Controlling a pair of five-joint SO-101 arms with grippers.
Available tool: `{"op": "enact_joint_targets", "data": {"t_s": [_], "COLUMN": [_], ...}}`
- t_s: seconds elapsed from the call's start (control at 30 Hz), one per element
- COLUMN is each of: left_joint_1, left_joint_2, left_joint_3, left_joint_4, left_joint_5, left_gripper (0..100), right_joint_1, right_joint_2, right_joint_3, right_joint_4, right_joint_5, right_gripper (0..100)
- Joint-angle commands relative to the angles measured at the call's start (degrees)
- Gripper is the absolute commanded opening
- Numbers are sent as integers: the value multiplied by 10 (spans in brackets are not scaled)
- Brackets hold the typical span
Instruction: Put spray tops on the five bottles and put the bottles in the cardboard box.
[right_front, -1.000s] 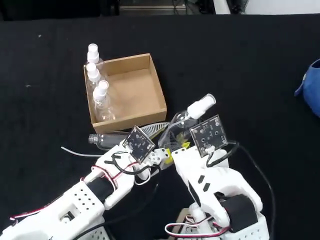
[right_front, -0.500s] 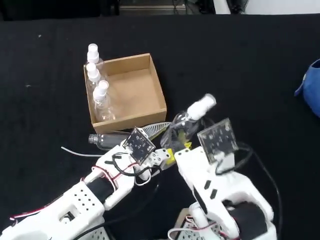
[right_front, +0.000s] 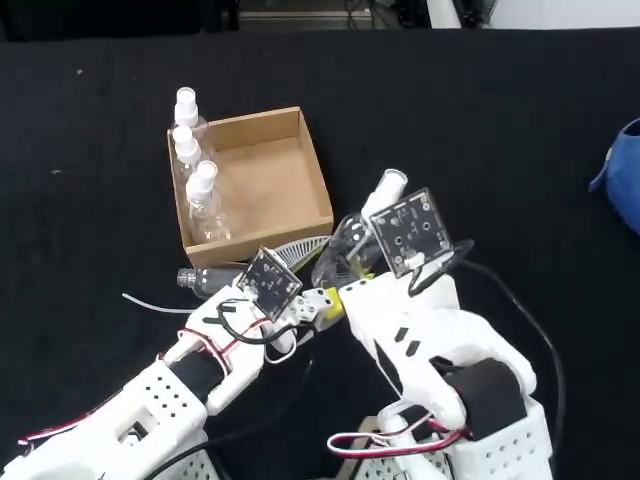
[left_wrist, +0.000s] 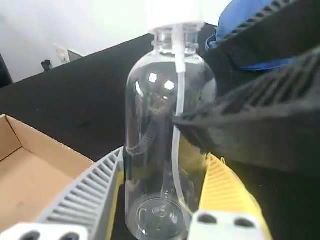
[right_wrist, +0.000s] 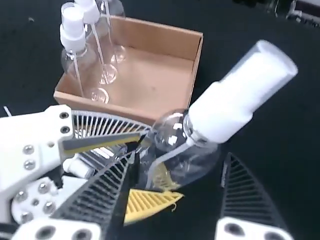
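A clear bottle with a white spray top is held tilted above the table, just off the near right corner of the cardboard box. My left gripper is shut on the bottle's lower body, with the grey ribbed finger on one side and the yellow finger on the other. My right gripper is open around the same bottle; one black finger lies against the body and the other stands apart. Three capped bottles stand along the box's left wall.
An uncapped clear bottle lies on the black table in front of the box, beside a thin white tube. A blue object sits at the right edge. The right half of the box floor is bare.
The right wrist rose a little. The spray top has moved up and to the left, so the bottle now points more toward the box side.
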Motion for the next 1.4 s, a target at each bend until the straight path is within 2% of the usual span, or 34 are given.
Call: {"op": "enact_joint_targets", "data": {"t_s": [0.0, 0.13, 0.37, 0.6, 0.87, 1.37], "left_joint_1": [-4, -6, -1, 0, -1, 8], "left_joint_2": [-9, -9, -9, -9, -9, -8], "left_joint_3": [-27, -28, -28, -28, 28, 34], "left_joint_4": [-13, -13, -13, -15, -156, -156], "left_joint_5": [-4, -4, -2, -3, -3, 2], "left_gripper": [40, 40, 40, 40, 40, 40], "right_joint_1": [-6, -6, -7, -10, -10, -5], "right_joint_2": [2, -28, -39, -35, -39, -39], "right_joint_3": [-51, -59, 40, 68, 132, 106], "right_joint_4": [24, 28, -38, -71, -136, -138], "right_joint_5": [-8, -8, -8, -8, -8, -2], "right_gripper": [234, 240, 362, 347, 347, 346]}}
